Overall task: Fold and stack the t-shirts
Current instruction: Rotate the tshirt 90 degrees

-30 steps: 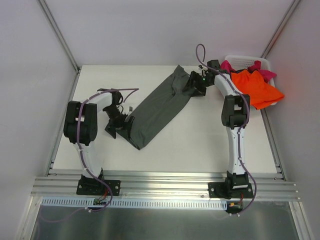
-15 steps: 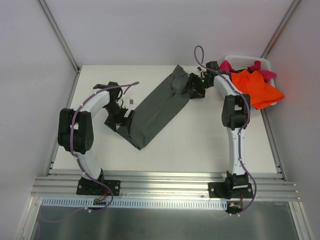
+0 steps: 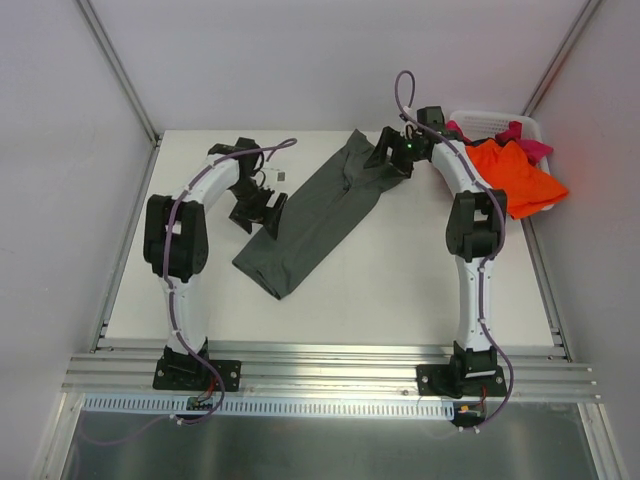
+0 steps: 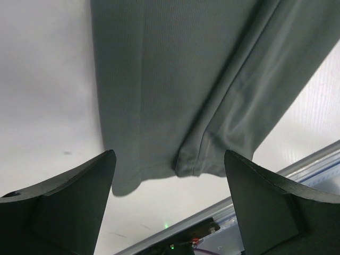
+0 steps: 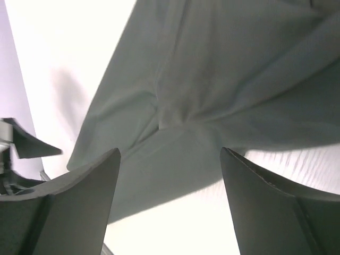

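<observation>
**Top external view: grey-olive shirt laid out long, both end effectors open above it**

The dark grey-olive t-shirt lies flat on the worktop as a narrow diagonal band, running from far centre down toward the near left. The left wrist view shows one layer lapped over another along its length, so it appears to be folded lengthwise already. That shape would suit a crosswise fold next.

The left end effector sits at the band's left edge towards the near end. Its fingers are spread wide and nothing is between them. The right end effector is at the far end of the band, over the puckered cloth there. Its jaws are also apart and empty. With one arm at each part of the strip, they look placed to pinch it for that fold.

The orange t-shirt and magenta t-shirt are heaped in and over the white laundry basket at the far right, apparently waiting their turn. No folded stack is visible.
</observation>
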`<state>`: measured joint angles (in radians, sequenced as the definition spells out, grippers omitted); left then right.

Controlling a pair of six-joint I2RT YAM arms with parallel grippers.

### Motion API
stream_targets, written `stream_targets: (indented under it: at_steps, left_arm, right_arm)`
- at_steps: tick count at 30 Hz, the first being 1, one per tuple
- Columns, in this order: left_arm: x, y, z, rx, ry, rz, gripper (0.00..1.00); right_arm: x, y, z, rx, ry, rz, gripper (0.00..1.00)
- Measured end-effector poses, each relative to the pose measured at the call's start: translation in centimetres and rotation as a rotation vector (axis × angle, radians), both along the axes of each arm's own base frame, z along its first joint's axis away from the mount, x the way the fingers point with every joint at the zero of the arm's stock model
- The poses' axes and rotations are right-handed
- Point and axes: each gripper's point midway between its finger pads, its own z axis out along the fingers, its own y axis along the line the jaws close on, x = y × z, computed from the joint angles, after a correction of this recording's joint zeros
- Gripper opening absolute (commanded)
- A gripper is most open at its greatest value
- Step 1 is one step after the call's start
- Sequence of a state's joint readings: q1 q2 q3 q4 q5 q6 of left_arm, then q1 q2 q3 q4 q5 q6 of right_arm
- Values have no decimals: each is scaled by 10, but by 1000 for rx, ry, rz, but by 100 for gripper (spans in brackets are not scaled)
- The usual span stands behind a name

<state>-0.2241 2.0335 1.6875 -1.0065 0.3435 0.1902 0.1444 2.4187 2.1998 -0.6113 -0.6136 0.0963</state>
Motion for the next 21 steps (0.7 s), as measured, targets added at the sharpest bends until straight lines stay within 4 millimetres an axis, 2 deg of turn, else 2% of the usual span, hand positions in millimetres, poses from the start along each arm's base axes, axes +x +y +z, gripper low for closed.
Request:
stream_targets:
  at_steps: [4,7,11,17,21]
  left_arm:
    - [2,-11,-24,12,49,-28,84]
    - [-1,-15,-31,16,71,-40,84]
    - [-5,-20,-33,6,85,-49,85]
    - [-24,-17,-47,16,151,-48,85]
    - [-35,-19,-48,3,197,-34,85]
  right_arm:
    - [19,3,-3,16,-45,-14,80]
    - [26,4,-19,15,-37,-25,80]
    - [24,4,-49,16,24,-36,80]
    - [31,8,-48,47,25,-55,80]
    - [37,14,-48,71,19,-65,80]
